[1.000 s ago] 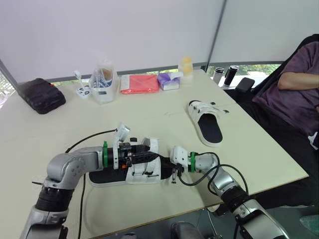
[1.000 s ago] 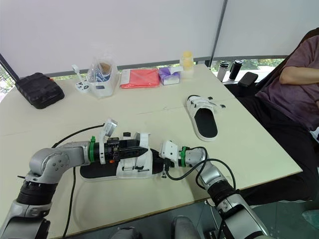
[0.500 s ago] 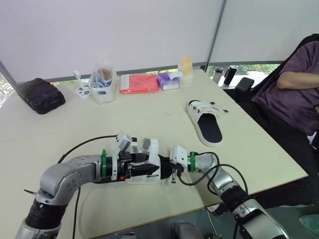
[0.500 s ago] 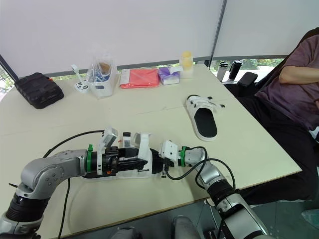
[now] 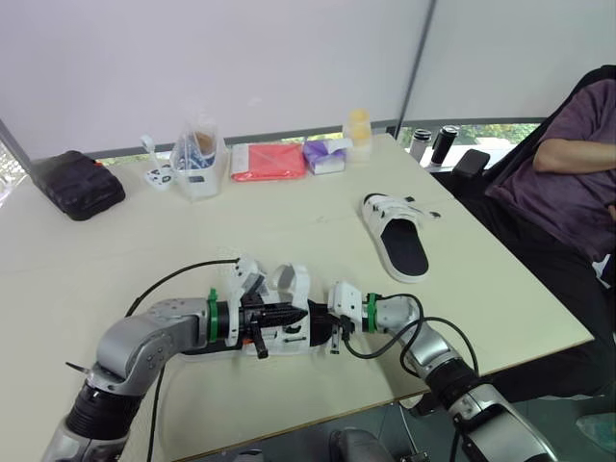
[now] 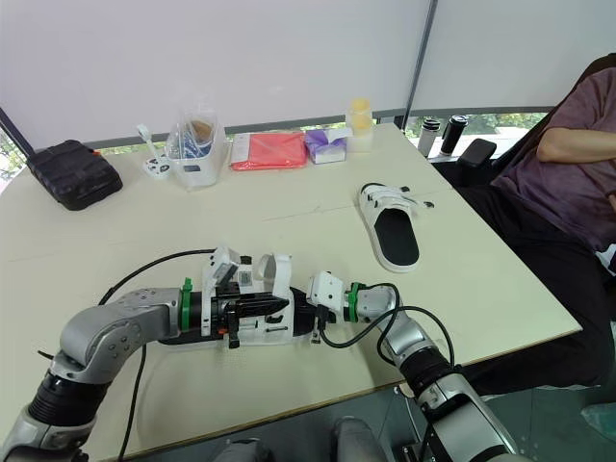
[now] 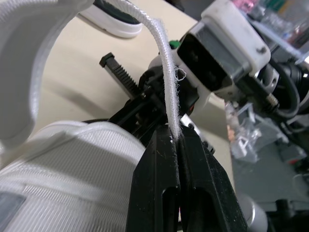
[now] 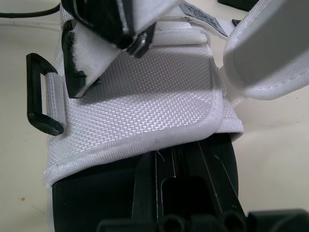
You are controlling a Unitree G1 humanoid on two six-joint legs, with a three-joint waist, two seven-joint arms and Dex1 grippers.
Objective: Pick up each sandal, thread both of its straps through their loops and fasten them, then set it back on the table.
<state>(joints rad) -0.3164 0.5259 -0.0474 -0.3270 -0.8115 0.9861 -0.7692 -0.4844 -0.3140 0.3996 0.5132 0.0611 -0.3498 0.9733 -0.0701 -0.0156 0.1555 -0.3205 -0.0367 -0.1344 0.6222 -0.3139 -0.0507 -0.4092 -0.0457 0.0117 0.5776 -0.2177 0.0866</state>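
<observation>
near sandal lies on the front part of the bench, sole down, between the two arms. far sandal lies well apart toward the right side of the bench, its straps looking open.

left end effector is over the near sandal's white upper. in the left wrist view its fingers are pressed together, pinching the edge of a white strap that rises from the tips and arches over.

right end effector meets the same sandal from the other end. its fingers lie pressed together, tips against the hem of the upper over the black sole; cannot tell whether they pinch anything. a black loop stands out from the side of the upper with no strap through it.

far edge of the bench: black pouch, clear tub, red pack, purple box, yellow bottle. a person sits to the right.
</observation>
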